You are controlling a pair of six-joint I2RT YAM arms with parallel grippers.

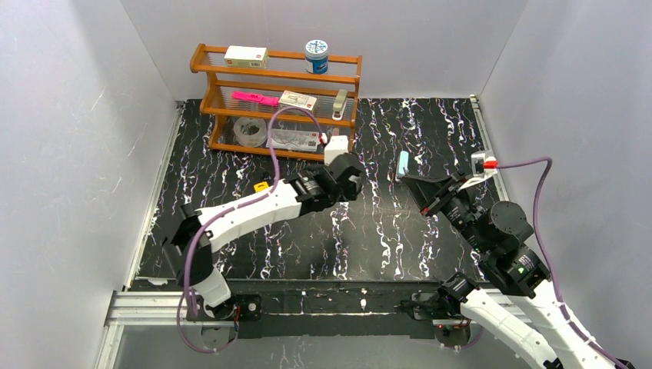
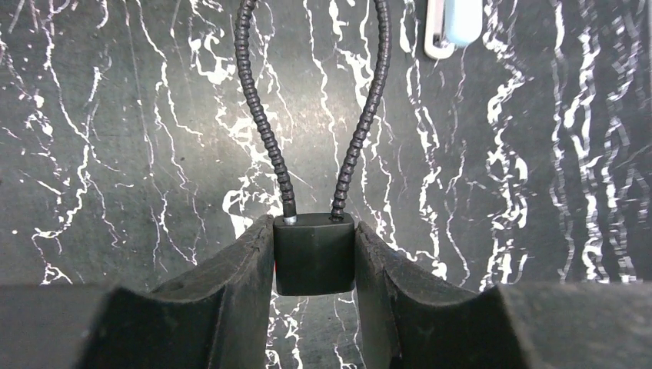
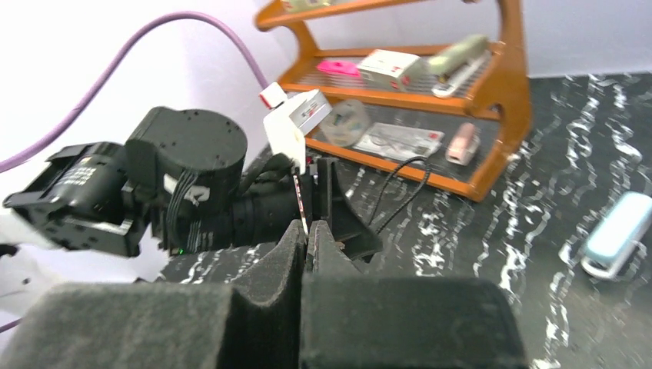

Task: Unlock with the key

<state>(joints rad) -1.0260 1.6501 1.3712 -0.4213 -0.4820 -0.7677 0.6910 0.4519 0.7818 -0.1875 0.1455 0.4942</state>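
Observation:
My left gripper (image 2: 314,227) is shut on the black body of a padlock (image 2: 315,257), whose beaded cable shackle (image 2: 261,123) loops out ahead over the table. In the top view the left gripper (image 1: 352,183) is at mid-table and hides the lock. My right gripper (image 3: 307,227) is shut on a thin silver key (image 3: 300,201) that sticks out past its tips towards the left gripper's fingers (image 3: 342,219). The cable loop (image 3: 407,181) shows beyond them. In the top view the right gripper (image 1: 403,180) points left, a short gap from the left gripper.
A wooden rack (image 1: 277,100) with several small items stands at the back left. A light-blue object (image 1: 403,162) lies on the black marbled table between the grippers and the back; it also shows in the left wrist view (image 2: 454,23). White walls enclose the table.

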